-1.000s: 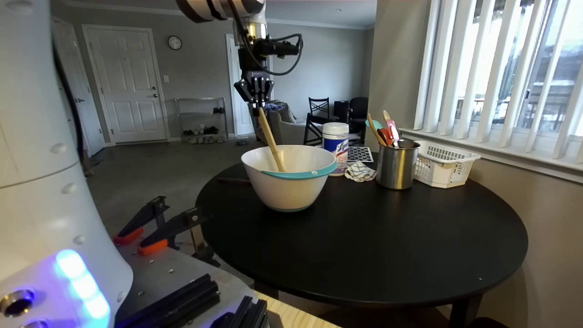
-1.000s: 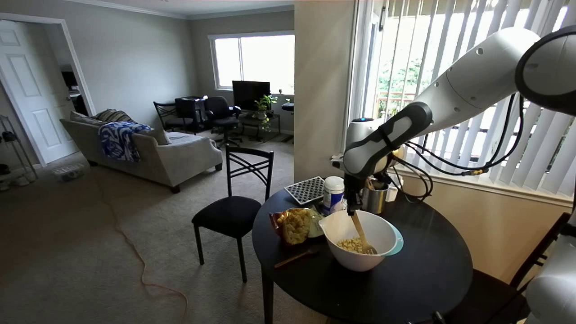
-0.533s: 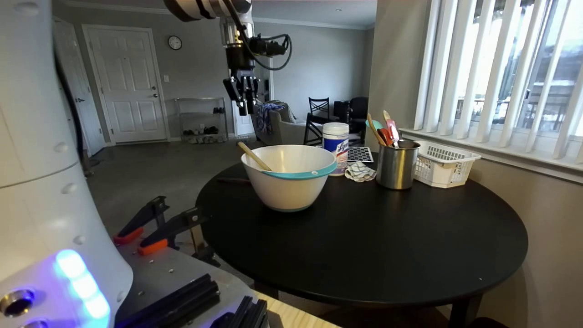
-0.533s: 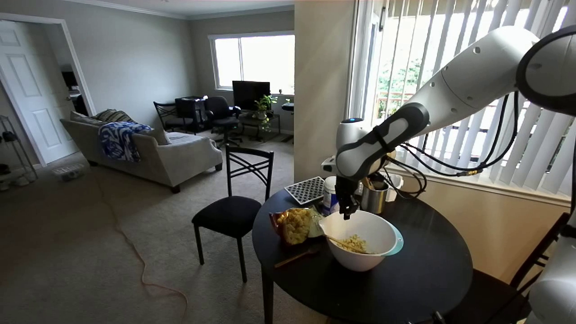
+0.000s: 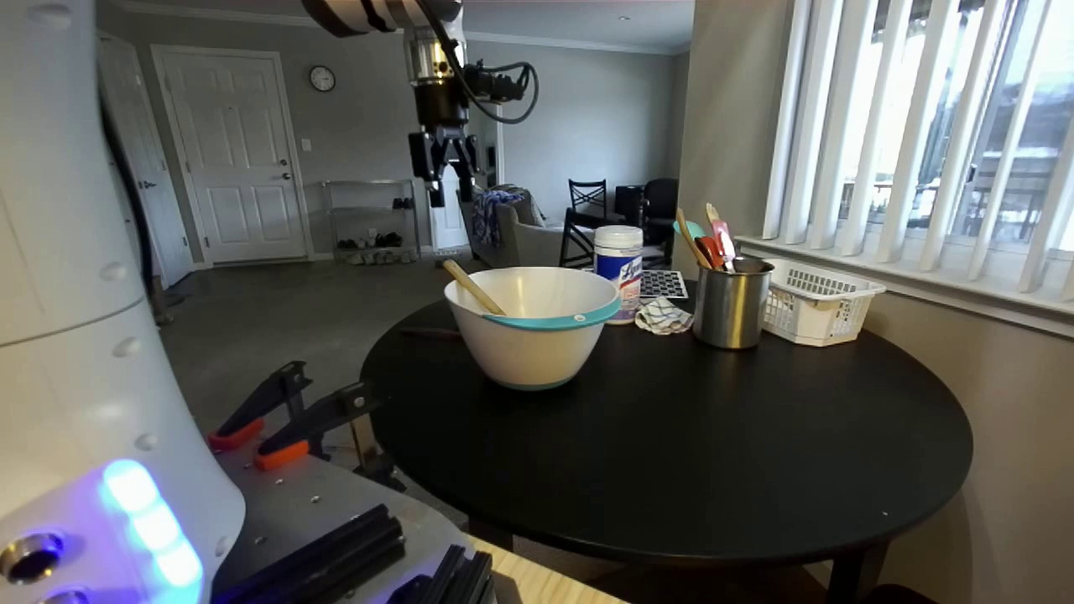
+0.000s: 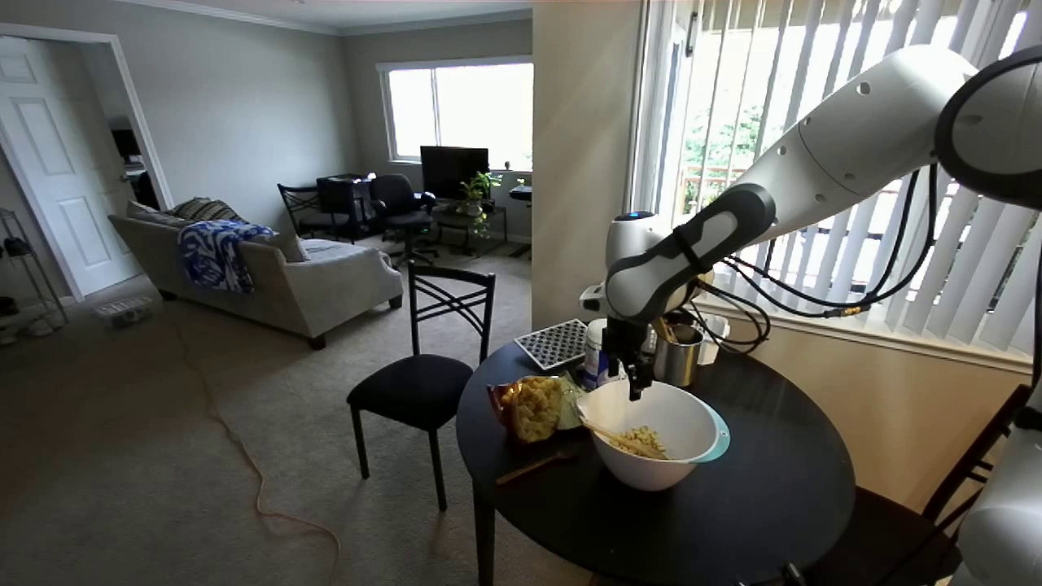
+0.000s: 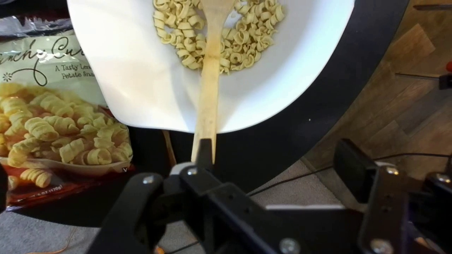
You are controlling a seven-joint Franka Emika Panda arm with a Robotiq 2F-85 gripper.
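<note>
My gripper hangs above the bowl's edge with its jaws wide apart and nothing between them. Below it, a wooden utensil leans across the rim of a white bowl with teal trim; its handle sticks out over the edge. In the wrist view one finger overlaps the handle's end, but the exterior views show them apart. Curly pale snack pieces lie at the bottom of the bowl around the utensil's head.
Beside the bowl lies a snack bag, with a second wooden utensil close by. A wipes canister, a crumpled cloth, a metal pot of utensils and a white basket stand further along the black table.
A second ago the gripper was shut on the upright utensil. It has let go and shifted left in an exterior view, its jaws spreading; the utensil has tipped onto the bowl's rim.
</note>
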